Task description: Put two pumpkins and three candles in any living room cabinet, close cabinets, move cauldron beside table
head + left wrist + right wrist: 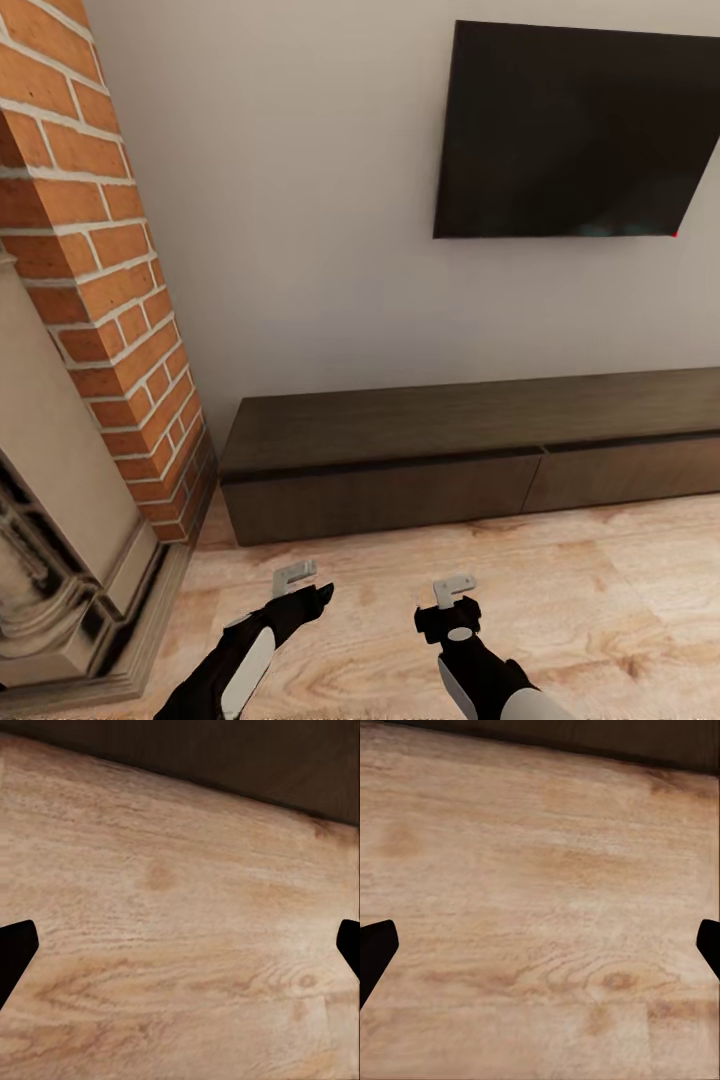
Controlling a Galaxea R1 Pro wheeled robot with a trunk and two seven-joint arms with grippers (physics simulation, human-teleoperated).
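Note:
The cabinet [400, 425] is a long, low, dark brown unit against the wall, just ahead of me. Its two visible drawer fronts sit flush and shut. Both arms hang low over the wooden floor in front of it. My left gripper [293, 577] is open and holds nothing. My right gripper [453, 590] is open too, also with nothing in it. In the left wrist view the gripper [180, 952] spans bare floor, with the cabinet's base [262, 757] beyond. The right wrist view shows the same for the right gripper [540, 952]. Pumpkins, candles, cauldron and table are out of view.
A red brick chimney column [100, 300] and a pale stone fireplace surround [50, 560] stand close on my left. A dark television [580, 135] hangs on the wall above the cabinet. Light wooden floor [600, 600] stretches to my right.

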